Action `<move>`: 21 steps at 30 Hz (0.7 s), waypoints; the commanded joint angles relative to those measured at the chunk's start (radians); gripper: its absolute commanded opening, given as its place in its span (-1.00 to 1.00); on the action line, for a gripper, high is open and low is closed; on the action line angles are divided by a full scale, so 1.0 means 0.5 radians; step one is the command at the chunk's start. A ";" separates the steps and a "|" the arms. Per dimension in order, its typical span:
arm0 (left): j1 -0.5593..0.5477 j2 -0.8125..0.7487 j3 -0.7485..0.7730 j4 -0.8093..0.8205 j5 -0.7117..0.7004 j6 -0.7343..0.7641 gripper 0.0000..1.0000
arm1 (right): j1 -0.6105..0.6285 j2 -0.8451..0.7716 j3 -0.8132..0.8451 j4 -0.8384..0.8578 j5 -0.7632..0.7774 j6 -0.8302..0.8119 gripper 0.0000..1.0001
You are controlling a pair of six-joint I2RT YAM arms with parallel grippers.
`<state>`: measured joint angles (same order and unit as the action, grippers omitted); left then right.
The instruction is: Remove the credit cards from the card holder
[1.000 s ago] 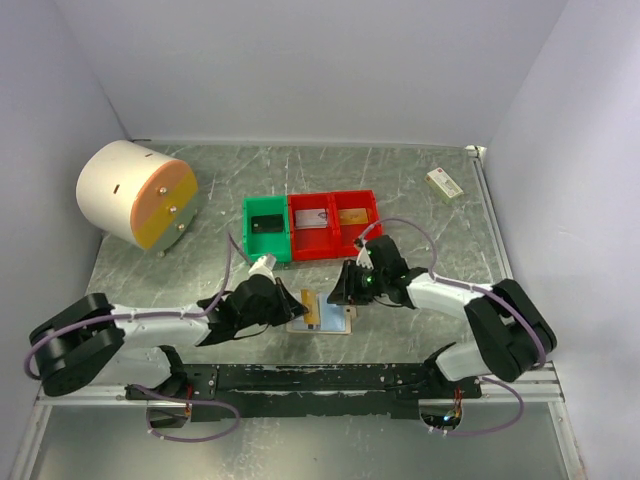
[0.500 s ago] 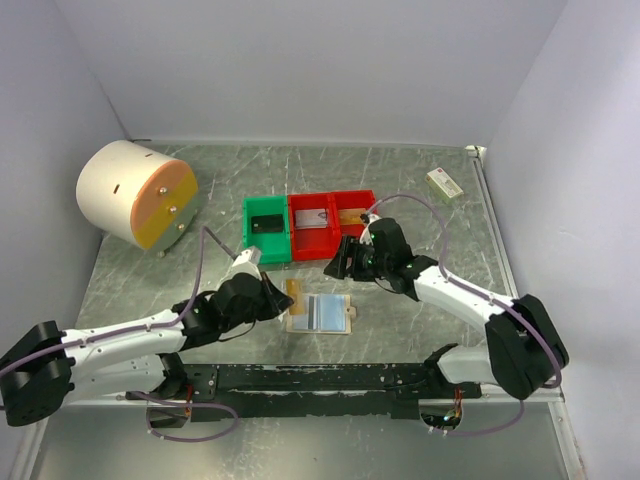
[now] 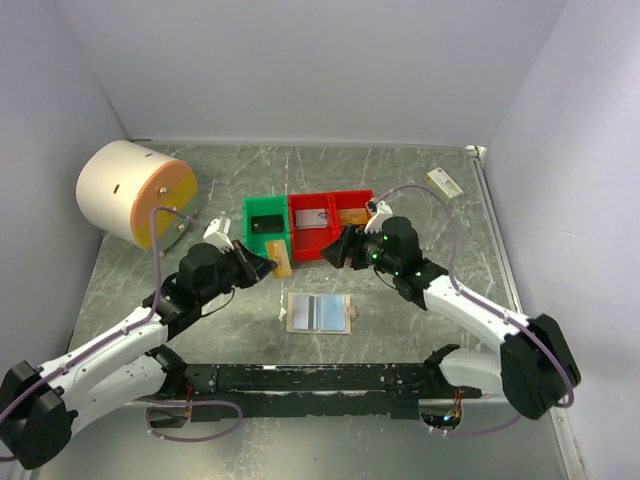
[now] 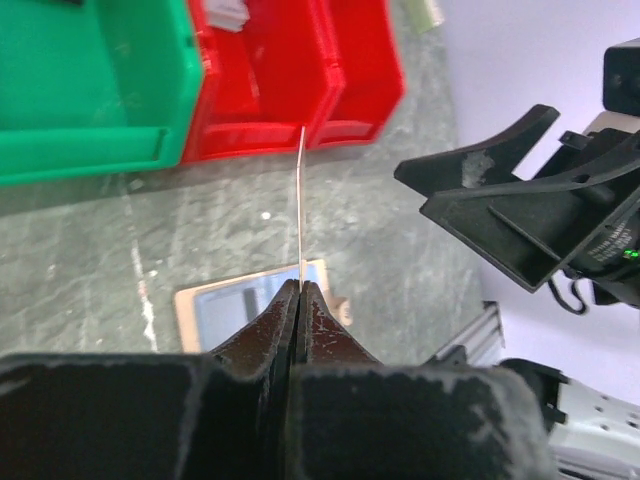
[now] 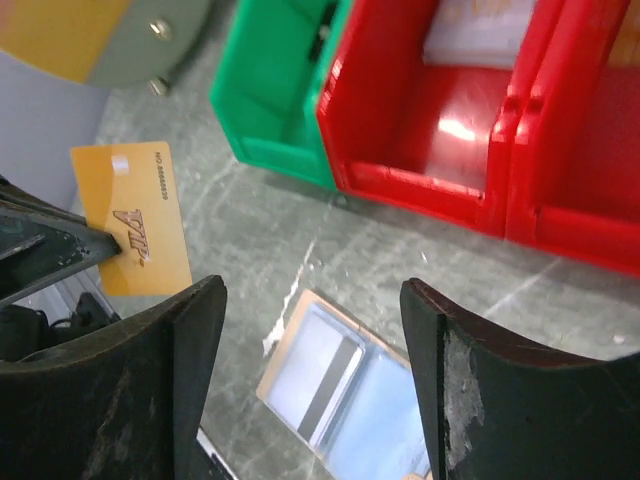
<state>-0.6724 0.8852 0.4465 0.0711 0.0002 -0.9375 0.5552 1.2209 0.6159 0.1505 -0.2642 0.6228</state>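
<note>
**Left fingers [image 4: 262, 335] clamp a gold card [image 5: 135, 215], right fingers [image 5: 185, 370] gape**

Over on the left gripper [image 4: 300, 292] the jaws are pressed together on a side edge of the gold card, which stands on edge in the air, clear of the table [image 3: 420, 210]. Seen from above, it hangs just in front of the green bin [image 3: 247, 230], by that bin's right front corner. Across from it the right gripper [image 5: 315, 310] hovers with its fingers spread wide and nothing between them, in front of the red bins [image 3: 306, 243].

The holder [image 3: 318, 312] lies open and flat on the table, nearer the arm bases than the bins, between both grippers and touched by neither. Its pale blue pockets face up. A dark stripe runs across them, and I can't make out whether that's a card.

A dark card [image 3: 268, 224] lies in the green bin, a silver card [image 3: 316, 216] in the middle red bin, and a second gold card [image 3: 352, 214] in the right one. A cream drum [image 3: 120, 185] sits far left, and a small box [image 3: 443, 183] far right
</note>
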 commanded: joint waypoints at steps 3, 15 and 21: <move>0.072 -0.126 -0.117 0.498 0.382 -0.031 -0.86 | -0.056 -0.234 -0.035 0.186 0.141 -0.136 0.65; 0.072 -0.186 -0.214 0.755 0.536 0.020 -0.86 | -0.288 0.061 0.002 0.750 -0.926 0.267 0.67; 0.072 -0.121 -0.230 0.928 0.629 -0.002 -0.87 | -0.282 0.221 0.001 1.204 -1.253 0.565 0.41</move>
<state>-0.6430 0.8108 0.3298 0.4198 0.2508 -0.9478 0.4145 1.2915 0.6243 0.5282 -0.7319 0.7803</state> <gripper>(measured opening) 0.075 0.750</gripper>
